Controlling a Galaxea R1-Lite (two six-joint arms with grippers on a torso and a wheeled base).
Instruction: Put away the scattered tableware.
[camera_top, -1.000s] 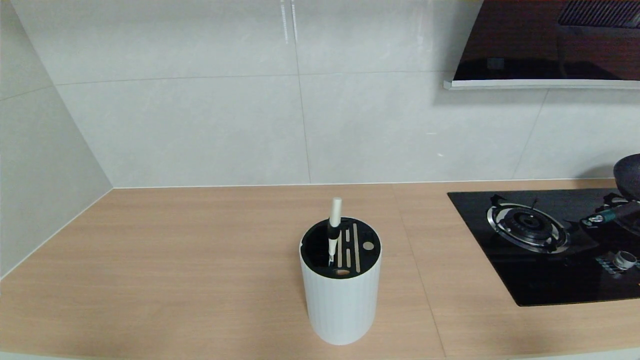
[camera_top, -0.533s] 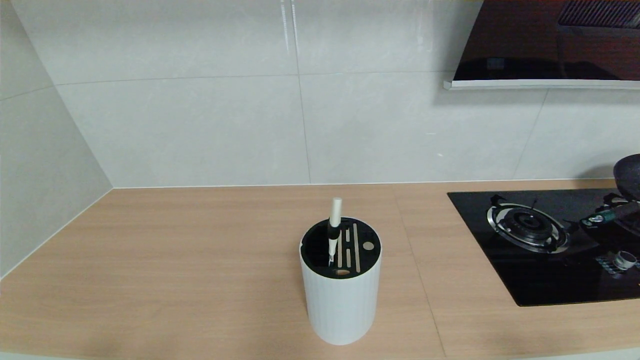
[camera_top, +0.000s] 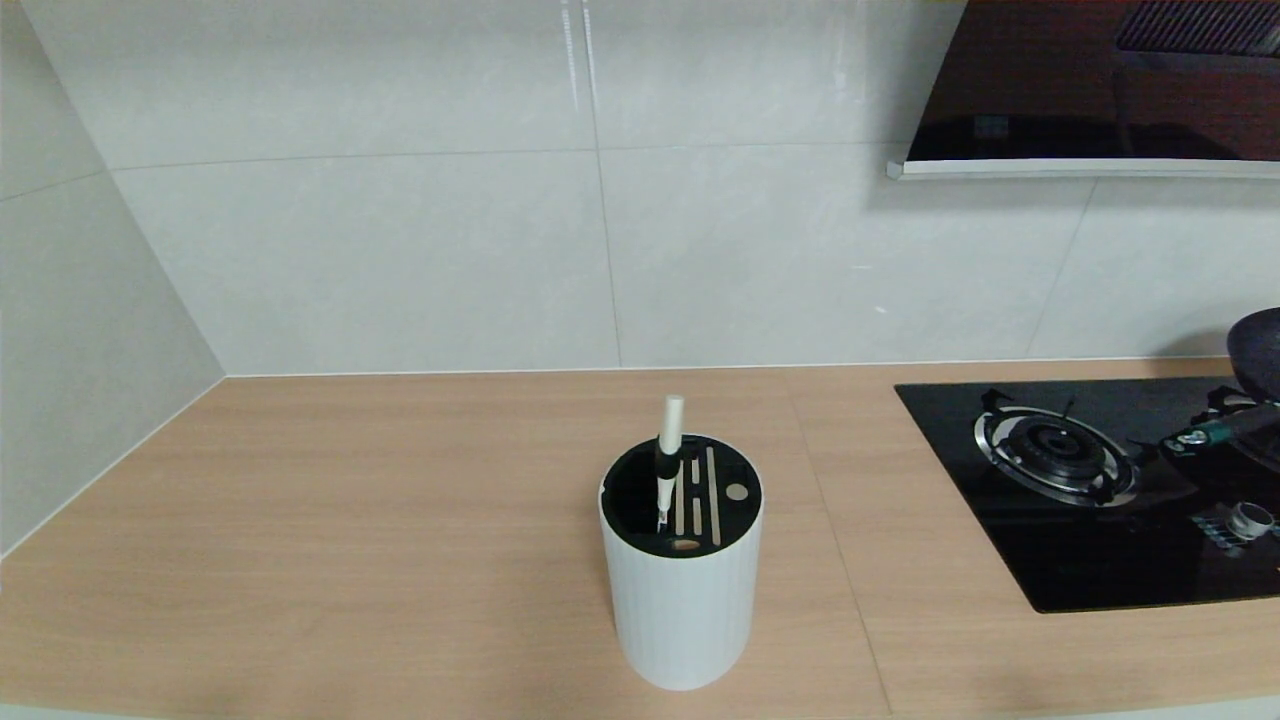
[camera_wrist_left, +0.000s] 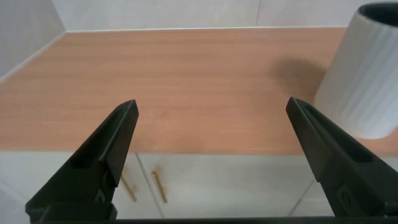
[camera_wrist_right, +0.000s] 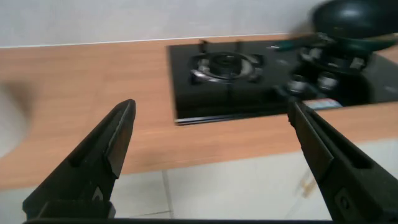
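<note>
A white ribbed utensil holder (camera_top: 682, 590) stands on a wooden counter (camera_top: 350, 520) near its front edge, with a white-handled utensil (camera_top: 668, 450) upright in its open black compartment. The left gripper (camera_wrist_left: 210, 107) and right gripper (camera_wrist_right: 211, 107) both hang off the counter's front, jaws spread wide and empty. The likely risk is that the left arm, advancing, clips the tall holder beside it and tips it over.

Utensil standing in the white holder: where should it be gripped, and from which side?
Grip the utensil by its pale handle tip, coming from above: it stands near upright, and only that end clears the rim of the holder.
</note>
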